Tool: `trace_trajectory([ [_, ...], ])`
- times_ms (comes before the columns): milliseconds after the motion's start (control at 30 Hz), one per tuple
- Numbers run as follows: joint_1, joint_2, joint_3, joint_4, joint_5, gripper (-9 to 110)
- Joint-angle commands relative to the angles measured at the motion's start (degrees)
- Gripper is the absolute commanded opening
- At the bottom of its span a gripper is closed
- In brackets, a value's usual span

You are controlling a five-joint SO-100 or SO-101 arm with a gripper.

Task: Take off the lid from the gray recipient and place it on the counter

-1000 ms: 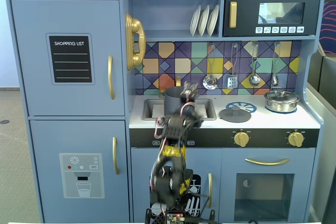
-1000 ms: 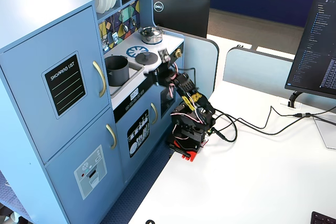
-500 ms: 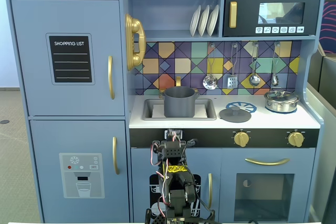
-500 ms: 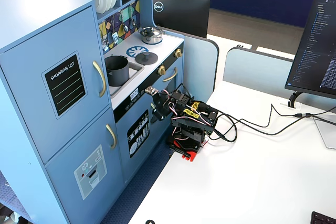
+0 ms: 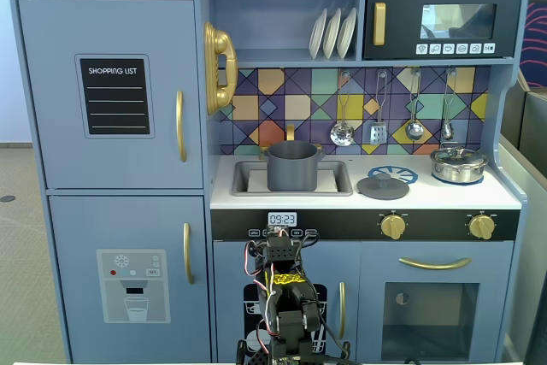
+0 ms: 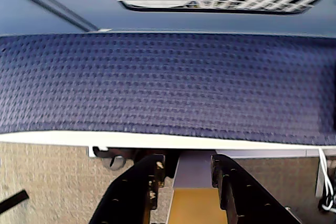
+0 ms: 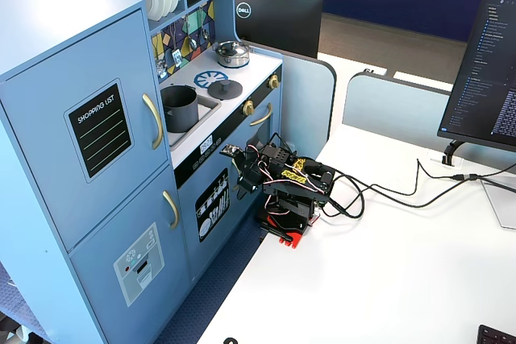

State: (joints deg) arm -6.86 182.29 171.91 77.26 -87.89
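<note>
I see the lid (image 5: 383,185) lying flat on the counter (image 5: 504,196), near its front edge and just right of the sink, overlapping the blue burner ring (image 5: 398,173). The gray recipient (image 5: 292,166) stands uncovered in the sink at the counter's left end. My hand (image 6: 184,174) is folded low, well below the counter's front edge, fingers slightly parted and empty.

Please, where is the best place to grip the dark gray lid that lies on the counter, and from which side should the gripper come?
Likely the small central knob of the lid, approached from straight above. The lid lies flat on the counter, partly over the blue burner ring, so its thin rim offers little to pinch, while the knob stands up. The gripper is folded low, away from it.
</note>
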Motion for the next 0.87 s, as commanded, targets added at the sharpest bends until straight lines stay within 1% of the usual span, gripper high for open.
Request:
trace_trajectory([
  [0,3.5,-0.3,0.1,10.4,0.1,3],
  [167,6.2,-0.2,0.1,10.4,0.9,3],
  [833,6.7,-0.2,0.1,10.4,1.2,4],
])
